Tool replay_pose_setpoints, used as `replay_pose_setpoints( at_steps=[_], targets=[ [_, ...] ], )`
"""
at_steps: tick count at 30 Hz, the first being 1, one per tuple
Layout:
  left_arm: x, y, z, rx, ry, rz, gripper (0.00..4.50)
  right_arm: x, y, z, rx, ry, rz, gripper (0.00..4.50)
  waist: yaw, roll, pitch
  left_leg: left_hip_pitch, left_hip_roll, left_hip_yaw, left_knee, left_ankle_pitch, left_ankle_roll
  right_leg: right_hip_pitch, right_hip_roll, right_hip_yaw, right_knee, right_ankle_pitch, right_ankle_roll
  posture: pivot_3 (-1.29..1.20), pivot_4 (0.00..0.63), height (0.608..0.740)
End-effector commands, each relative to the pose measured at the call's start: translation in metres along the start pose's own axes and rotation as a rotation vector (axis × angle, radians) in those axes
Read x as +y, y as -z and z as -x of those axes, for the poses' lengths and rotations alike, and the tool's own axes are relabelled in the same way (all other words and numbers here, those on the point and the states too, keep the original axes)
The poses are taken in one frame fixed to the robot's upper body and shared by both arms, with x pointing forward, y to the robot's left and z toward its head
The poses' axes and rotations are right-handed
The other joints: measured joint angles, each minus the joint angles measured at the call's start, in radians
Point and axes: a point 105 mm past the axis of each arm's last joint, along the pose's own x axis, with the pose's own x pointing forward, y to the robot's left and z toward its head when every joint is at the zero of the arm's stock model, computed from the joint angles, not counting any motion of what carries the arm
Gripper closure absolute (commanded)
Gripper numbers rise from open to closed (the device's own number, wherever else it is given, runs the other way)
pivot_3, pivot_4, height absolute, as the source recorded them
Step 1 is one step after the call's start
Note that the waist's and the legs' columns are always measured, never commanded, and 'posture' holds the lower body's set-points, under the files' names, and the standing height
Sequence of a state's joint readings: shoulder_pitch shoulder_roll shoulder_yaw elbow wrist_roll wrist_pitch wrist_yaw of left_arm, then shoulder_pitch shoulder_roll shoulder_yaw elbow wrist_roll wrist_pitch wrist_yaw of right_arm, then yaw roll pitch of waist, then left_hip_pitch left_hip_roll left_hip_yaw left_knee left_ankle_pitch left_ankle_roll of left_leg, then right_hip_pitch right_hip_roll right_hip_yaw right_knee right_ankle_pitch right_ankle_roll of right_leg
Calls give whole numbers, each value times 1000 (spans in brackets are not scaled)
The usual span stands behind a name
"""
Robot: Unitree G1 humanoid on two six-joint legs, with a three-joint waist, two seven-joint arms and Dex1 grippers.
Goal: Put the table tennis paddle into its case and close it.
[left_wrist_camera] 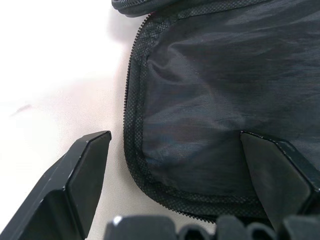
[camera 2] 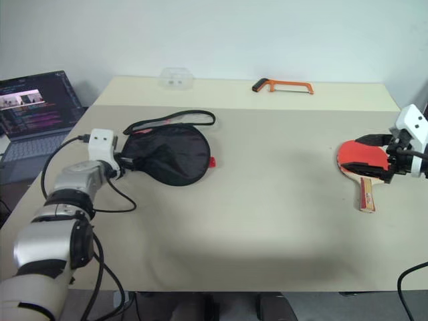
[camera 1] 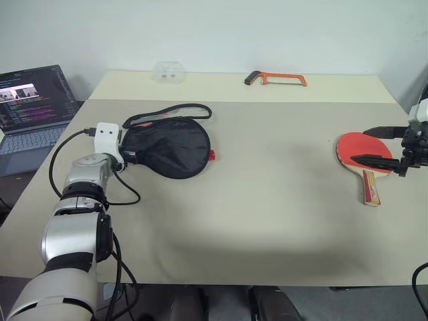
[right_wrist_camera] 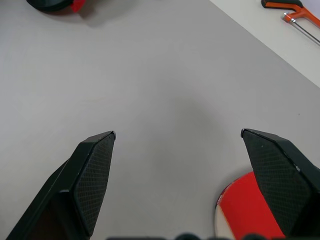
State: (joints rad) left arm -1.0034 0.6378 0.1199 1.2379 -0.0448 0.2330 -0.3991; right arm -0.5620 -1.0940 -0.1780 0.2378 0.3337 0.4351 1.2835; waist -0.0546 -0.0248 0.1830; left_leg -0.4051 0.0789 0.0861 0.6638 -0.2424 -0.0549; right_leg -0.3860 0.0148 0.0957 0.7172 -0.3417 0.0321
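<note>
**Paddle and case lie apart on the desk; both claws spread**

The table tennis paddle (camera 1: 362, 155) lies flat on the right side of the desk (camera 1: 267, 207), red face up, its wooden handle pointing toward the near edge. It is outside the case and well apart from it.

The case (camera 1: 168, 146) lies on the left side of the desk, black side up, its rounded body wrinkled. Its open flap, see-through with a black rim, sticks out toward the far side, and a small red tab (camera 1: 211, 155) shows at its right edge.

The right claw (camera 1: 381, 144) hangs over the paddle's red face with its two black fingers spread wide and nothing between them. The right wrist view shows bare desk between the fingers (right_wrist_camera: 92, 172) and the rim of the paddle under one of them; whether a finger touches the paddle cannot be told.

The left claw (left_wrist_camera: 175, 150) is at the left edge of the case, fingers spread. In the left wrist view one finger stands over the black fabric and the other over the desk just beside the zip edge; the case is not pinched.

On the far part of the desk lie an orange-framed hacksaw (camera 1: 275, 78) to the right and a small clear plastic box (camera 1: 168, 71) to the left. An open laptop (camera 1: 30, 114) sits off the desk's left side.
</note>
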Motion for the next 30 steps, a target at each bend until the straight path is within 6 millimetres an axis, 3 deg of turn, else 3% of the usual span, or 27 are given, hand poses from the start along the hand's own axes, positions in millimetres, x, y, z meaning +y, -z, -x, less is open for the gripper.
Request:
replay_pose_setpoints(
  at_steps=[1,2,5,12,17,21,23,26,30],
  targets=[
    [-1,19,-1,68,-8,50,0,-5,-16,13,-30,46,47,75,0,0,0,0,0,0,0,0,0,0,0,0,0,0,0,0,150,740],
    [-1,20,-1,71,-9,77,0,-6,-17,13,-31,50,49,75,0,0,0,1,0,0,0,0,0,1,0,0,0,0,0,0,150,740],
    [3,23,1,76,-11,137,553,-8,-17,13,-31,61,51,0,-1,0,0,2,0,0,0,0,0,2,0,0,0,0,0,0,150,740],
    [4,31,3,102,-6,191,2949,-10,-18,7,-39,62,54,0,-2,1,-1,3,0,1,-1,0,0,2,0,1,0,0,0,0,150,740],
    [1,13,4,62,22,258,4460,-12,-18,5,-42,61,57,0,0,1,-1,3,0,1,0,0,0,3,0,0,0,0,0,0,150,740],
    [-8,-27,13,-45,62,342,4460,-12,-18,6,-42,61,58,0,3,1,-1,3,0,0,-1,0,0,3,0,0,-1,0,0,0,150,740],
    [-25,-52,28,-124,103,364,4460,-12,-17,6,-41,62,58,0,5,0,0,2,1,0,0,0,0,3,-1,0,-1,0,0,0,150,740],
    [-49,-66,48,-168,140,366,4460,-12,-16,6,-43,60,58,0,12,-1,0,-1,3,-3,1,0,0,2,-1,-1,-1,0,0,0,150,740],
    [-101,-79,74,-219,180,312,4460,-12,-17,3,-47,57,62,0,16,-1,0,-1,1,-3,1,0,0,2,-1,0,-2,0,0,0,150,740]
  ],
)
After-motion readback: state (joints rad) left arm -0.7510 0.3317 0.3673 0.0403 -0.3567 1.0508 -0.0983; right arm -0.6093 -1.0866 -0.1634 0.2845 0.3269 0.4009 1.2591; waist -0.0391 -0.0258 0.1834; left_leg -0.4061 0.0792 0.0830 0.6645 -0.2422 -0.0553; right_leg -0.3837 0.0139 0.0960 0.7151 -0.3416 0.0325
